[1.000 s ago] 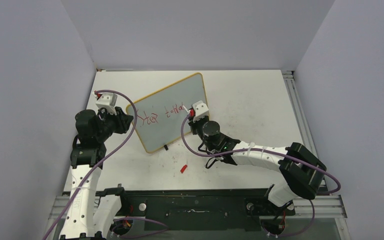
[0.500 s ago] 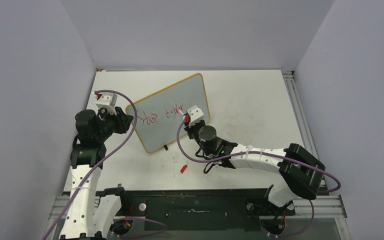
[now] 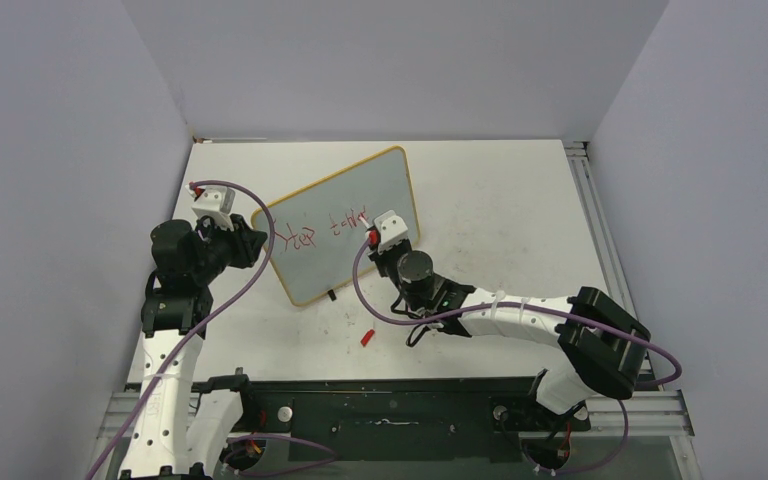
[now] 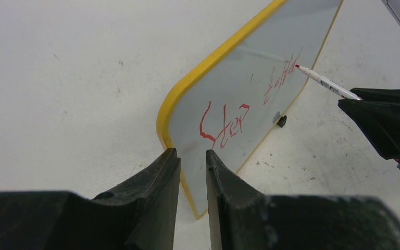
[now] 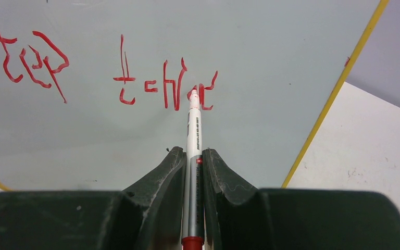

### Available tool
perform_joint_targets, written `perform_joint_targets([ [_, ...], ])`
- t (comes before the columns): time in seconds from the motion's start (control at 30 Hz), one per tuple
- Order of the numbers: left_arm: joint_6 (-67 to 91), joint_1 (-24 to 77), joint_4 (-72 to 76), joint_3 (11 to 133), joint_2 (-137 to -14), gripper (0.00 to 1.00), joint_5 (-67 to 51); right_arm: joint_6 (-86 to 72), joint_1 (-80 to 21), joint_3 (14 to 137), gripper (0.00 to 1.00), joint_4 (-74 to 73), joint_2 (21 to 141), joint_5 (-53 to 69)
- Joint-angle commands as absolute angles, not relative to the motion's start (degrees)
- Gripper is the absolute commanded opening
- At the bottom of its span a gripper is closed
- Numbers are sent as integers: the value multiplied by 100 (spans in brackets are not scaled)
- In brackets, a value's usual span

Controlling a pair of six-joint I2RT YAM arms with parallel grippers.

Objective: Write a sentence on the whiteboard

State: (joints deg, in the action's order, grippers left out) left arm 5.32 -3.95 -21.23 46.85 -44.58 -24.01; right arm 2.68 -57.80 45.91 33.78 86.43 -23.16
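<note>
Overhead: the whiteboard (image 3: 360, 185) stands on the worktop (image 3: 500, 200) at ten o'clock, with the left hand (image 3: 250, 240) at its nine o'clock edge. Left wrist: that hand is slightly open in front of the yellow frame (image 4: 203, 65). Right wrist: the right hand (image 5: 192, 153) squeezes a marker (image 5: 192, 133), its tip touching the red sentence (image 5: 151, 86) at twelve o'clock.
</note>
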Motion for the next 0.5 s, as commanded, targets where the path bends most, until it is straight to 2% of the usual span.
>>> perform_joint_targets([
  [0.0, 541, -396, -1995, 4728, -4393, 23, -2444, 354, -5744, 4857, 5, 3765, 8444, -2385],
  [0.47, 536, -387, -1990, 4727, -4403, 23, -2444, 354, -5614, 4991, 5, 3846, 8639, -2209],
])
